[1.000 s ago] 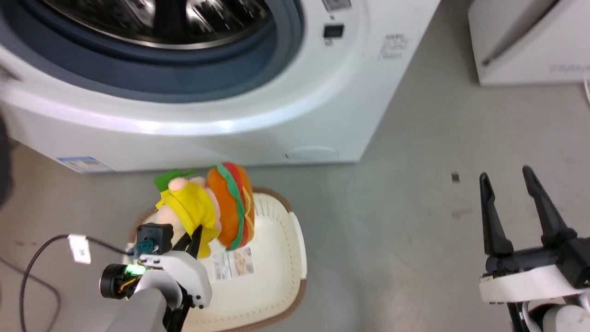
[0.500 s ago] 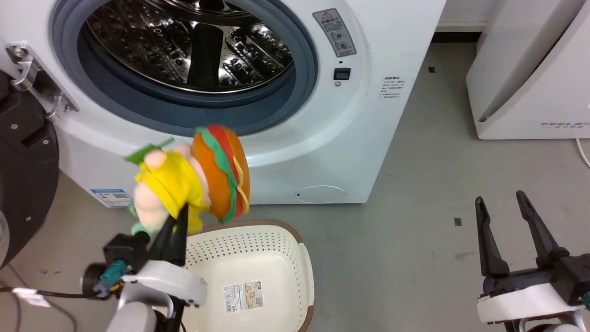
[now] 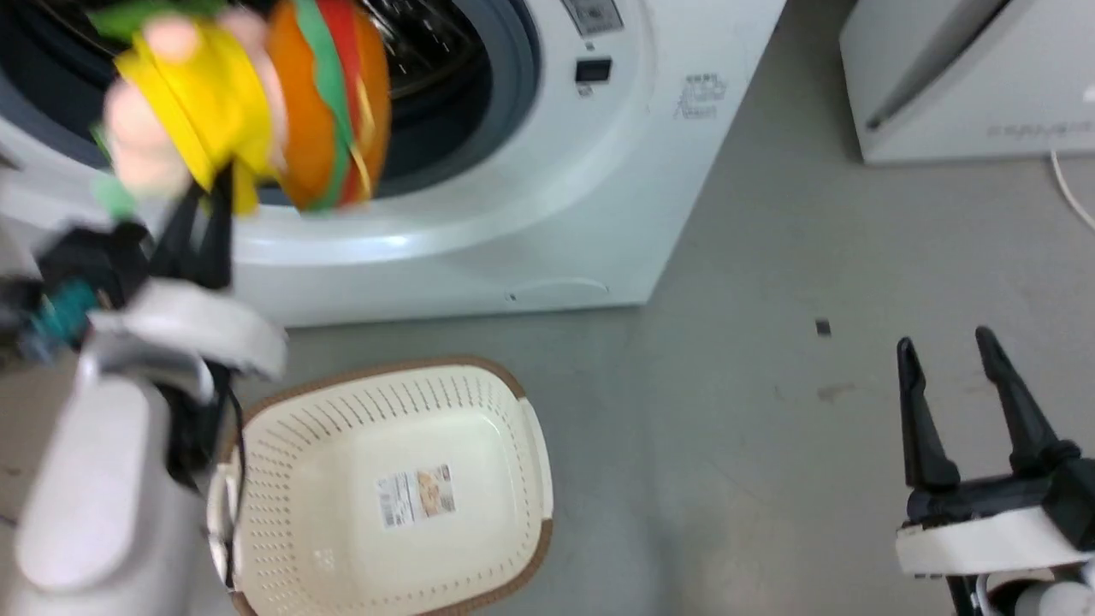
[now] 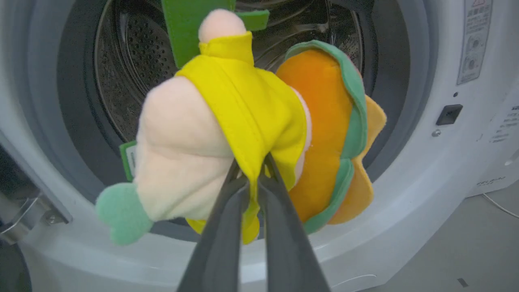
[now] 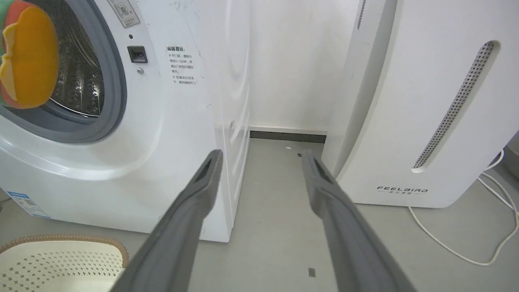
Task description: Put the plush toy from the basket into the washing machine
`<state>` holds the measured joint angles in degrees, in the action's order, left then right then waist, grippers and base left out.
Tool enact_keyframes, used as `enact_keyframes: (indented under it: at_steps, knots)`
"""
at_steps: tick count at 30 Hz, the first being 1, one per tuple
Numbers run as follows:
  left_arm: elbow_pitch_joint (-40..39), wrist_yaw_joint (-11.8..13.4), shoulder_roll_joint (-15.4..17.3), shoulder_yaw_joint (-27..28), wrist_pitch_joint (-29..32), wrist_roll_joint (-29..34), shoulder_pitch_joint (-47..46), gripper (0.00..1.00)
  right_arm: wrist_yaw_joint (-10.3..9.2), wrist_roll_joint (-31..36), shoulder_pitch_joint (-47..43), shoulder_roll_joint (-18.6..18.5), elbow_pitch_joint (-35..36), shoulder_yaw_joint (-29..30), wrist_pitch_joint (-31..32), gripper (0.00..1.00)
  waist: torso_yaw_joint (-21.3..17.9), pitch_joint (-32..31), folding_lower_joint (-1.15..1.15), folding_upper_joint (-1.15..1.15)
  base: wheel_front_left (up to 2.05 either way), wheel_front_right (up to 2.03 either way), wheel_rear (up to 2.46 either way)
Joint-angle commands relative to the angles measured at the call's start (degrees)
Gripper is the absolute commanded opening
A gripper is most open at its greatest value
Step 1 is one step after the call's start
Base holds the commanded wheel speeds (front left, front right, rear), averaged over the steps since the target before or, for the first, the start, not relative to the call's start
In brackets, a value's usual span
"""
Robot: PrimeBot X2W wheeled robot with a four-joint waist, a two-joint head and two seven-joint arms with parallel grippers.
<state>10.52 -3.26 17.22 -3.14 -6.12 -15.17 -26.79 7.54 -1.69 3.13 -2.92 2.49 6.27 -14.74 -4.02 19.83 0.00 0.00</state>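
My left gripper (image 3: pixel 205 184) is shut on the yellow cloth of the plush toy (image 3: pixel 248 103), a soft orange hamburger joined to a yellow and pale-pink part. It holds the toy up in front of the washing machine's (image 3: pixel 547 188) open porthole, level with the grey seal. In the left wrist view the gripper (image 4: pixel 251 172) pinches the plush toy (image 4: pixel 243 125) before the steel drum (image 4: pixel 134 69). The cream basket (image 3: pixel 505 411) stands on the floor below with only its paper label inside. My right gripper (image 3: pixel 945 346) hangs open over the floor at the right, holding nothing.
A white FEELBIRD appliance (image 5: pixel 409 121) stands right of the washing machine (image 5: pixel 174 134), with a white cable (image 5: pixel 486 247) trailing on the grey floor. A narrow gap runs between the two. The basket's rim (image 5: pixel 65 239) shows at the lower left of the right wrist view.
My left arm has lifted the plush toy out of the basket, up to the porthole. The head camera has shifted. The right gripper stays open in place.
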Motion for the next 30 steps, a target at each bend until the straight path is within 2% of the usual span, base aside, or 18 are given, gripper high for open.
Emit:
enact_keyframes:
  at_steps: [1,6,14,21,26,30]
  knots:
    - [0.2,-0.8,1.5,0.0,1.6,0.3,-4.0,0.0,-0.05,-0.6,1.6,0.0,0.4,0.3,-0.3,1.0,-2.5,5.1,0.0,0.0,0.0,0.0,0.0]
    - [3.4,-2.4,6.2,-0.5,6.3,0.5,-16.0,0.0,-0.05,-2.0,4.1,0.0,0.8,-0.2,-0.3,1.0,-4.9,11.8,0.0,0.0,0.0,0.0,0.0]
    - [12.0,-3.8,11.5,-3.9,10.6,1.4,-34.8,0.0,-0.05,-4.0,7.6,0.0,1.0,-1.1,-0.3,1.0,-7.8,20.1,0.0,0.0,0.0,0.0,0.0]
    - [23.4,-4.1,13.6,-6.2,11.9,0.6,-44.7,0.0,-0.05,-5.2,8.9,0.0,1.2,-1.6,-0.3,1.0,-9.0,24.1,0.0,0.0,0.0,0.0,0.0]
    - [31.2,-4.2,14.5,-7.6,12.3,-0.3,-47.8,0.0,-0.05,-5.5,9.3,0.0,1.1,-2.0,-0.3,1.0,-9.1,25.5,0.0,0.0,0.0,0.0,0.0]
    - [34.3,-4.2,14.5,-8.7,12.0,-0.7,-49.0,0.0,-0.05,-5.5,9.6,0.0,1.0,-2.2,-0.3,1.0,-9.1,26.0,0.0,0.0,0.0,0.0,0.0]
